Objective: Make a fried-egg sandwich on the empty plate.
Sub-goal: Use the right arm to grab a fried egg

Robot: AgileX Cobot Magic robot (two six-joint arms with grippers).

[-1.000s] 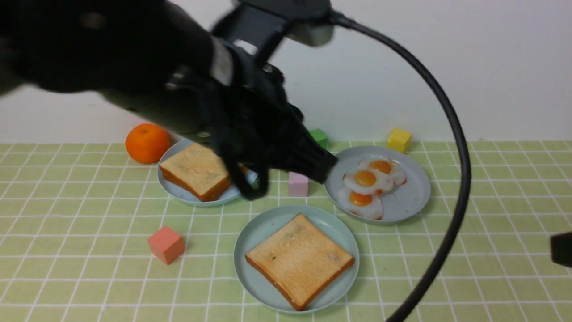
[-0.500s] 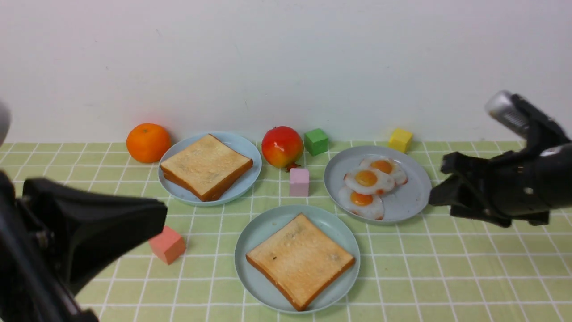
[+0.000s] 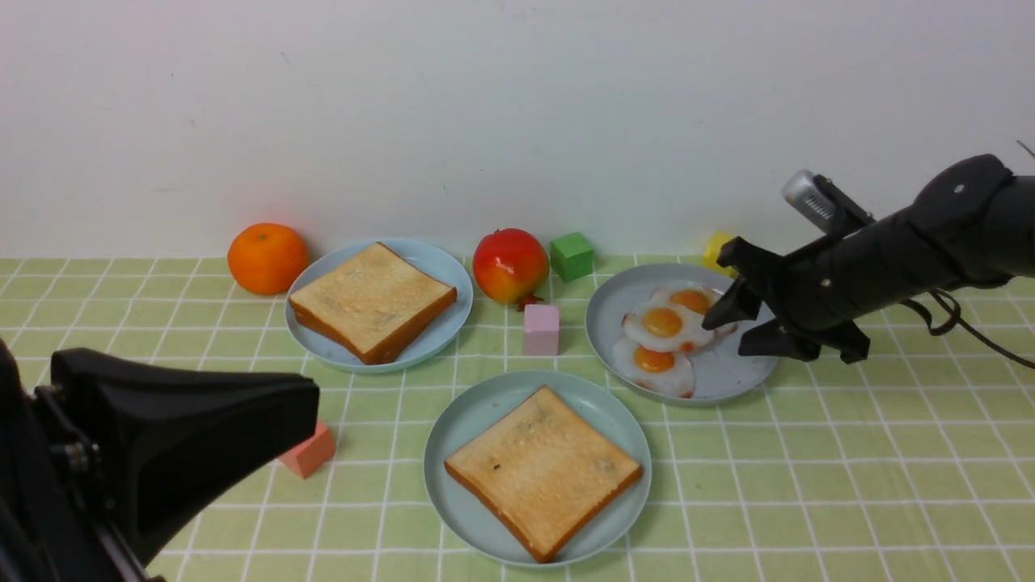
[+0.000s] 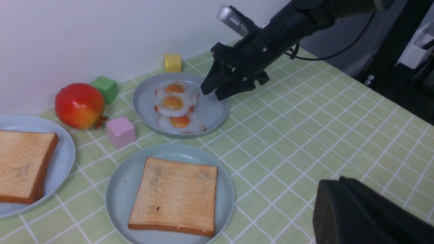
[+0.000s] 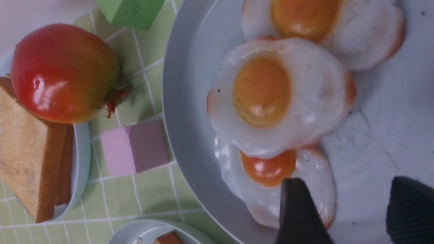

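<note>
**While the base toast is waiting, the egg pick is being lined up**

Because the left gripper [image 3: 299,404], looming at the lower left of the front view, is sitting closed on nothing, it is playing no part in this step. At bottom centre, the mint-teal plate [image 3: 462,416] is carrying one toast slice [image 3: 542,469], so the sandwich is barely begun: egg and top slice are both missing.

Right of centre, the right gripper [image 3: 725,338] is hovering with its jaws partly open and empty over the right half of the grey-blue plate [image 3: 728,380], just beside three overlapping fried eggs [image 3: 659,343]. In the right wrist view one finger [image 5: 298,210] is overlapping the edge of the nearest egg [image 5: 268,167], while the other is standing over bare plate.

The middle egg [image 4: 173,103] is lying on top of its neighbours, so it looks the cleanest to take. Pinching its free white rim, low and shallow, is probably the way to avoid dragging two eggs along.

Further back, left of centre, the second toast [image 3: 368,299] is resting on the sky-blue plate [image 3: 441,267].
</note>
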